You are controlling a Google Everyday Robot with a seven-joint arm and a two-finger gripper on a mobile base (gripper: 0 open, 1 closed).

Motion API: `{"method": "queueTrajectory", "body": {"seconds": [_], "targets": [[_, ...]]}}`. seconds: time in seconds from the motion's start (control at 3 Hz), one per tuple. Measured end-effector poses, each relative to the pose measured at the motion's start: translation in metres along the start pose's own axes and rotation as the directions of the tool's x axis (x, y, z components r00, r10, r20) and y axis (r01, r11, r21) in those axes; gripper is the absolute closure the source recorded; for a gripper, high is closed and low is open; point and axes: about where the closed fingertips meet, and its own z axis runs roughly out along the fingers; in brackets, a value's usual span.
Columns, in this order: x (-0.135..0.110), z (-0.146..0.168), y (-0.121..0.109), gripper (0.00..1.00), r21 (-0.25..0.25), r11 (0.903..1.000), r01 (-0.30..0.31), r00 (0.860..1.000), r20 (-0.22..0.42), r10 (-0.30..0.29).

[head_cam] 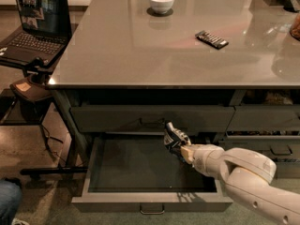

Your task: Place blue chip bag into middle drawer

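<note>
Above far-right part of middle drawer [140,165]: gripper [175,143], at the end of white arm [234,168] reaching in from near right.
grip: jaws closed around blue chip bag [174,134], nothing else held; the bag fills the gap, so they stand only narrowly parted.
bag position: in the grip, just below the front of upper drawer [150,118], over the tray's far-right area; looks clear of the tray floor, contact can't be confirmed.
bag axis: long axis tilted, running up to far left and down to near right toward the wrist; patterned end sticks out on the far-left side of the jaws.
drawer state: pulled out toward the near side, tray dark and plain, pull handle [152,210] centred on its front.
key relation: bag sits directly over the tray, inside the right wall and far edge; bare floor lies left and near of it.
arm choice: single arm, so no nearer-hand question.
step (judged): release stage; task mostly done, bag not yet let go.
next move (judged): short drop straight down, maybe a slight shift left/near, then part the jaws and pull out toward near right.
risk (judged): crinkly bag may cling to a jaw or catch under the upper drawer front.
tabletop [140,50]: white bowl [161,1] far centre; black candy bar [212,39] right of it and nearer.
left side: laptop [40,20] on a stand, not involved.
</note>
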Motion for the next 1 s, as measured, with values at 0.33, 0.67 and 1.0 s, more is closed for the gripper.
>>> {"method": "queueTrajectory", "body": {"seconds": [0.33,0.67,1.0], "targets": [[0.014,0.024,-0.012,1.0,-0.017,0.9998,-0.007,1.0,-0.014,0.007],[0.063,0.087,-0.013,1.0,-0.122,0.9895,-0.078,0.996,-0.058,0.071],[0.092,0.114,-0.007,1.0,-0.175,0.9799,-0.096,0.992,-0.096,0.08]]}}
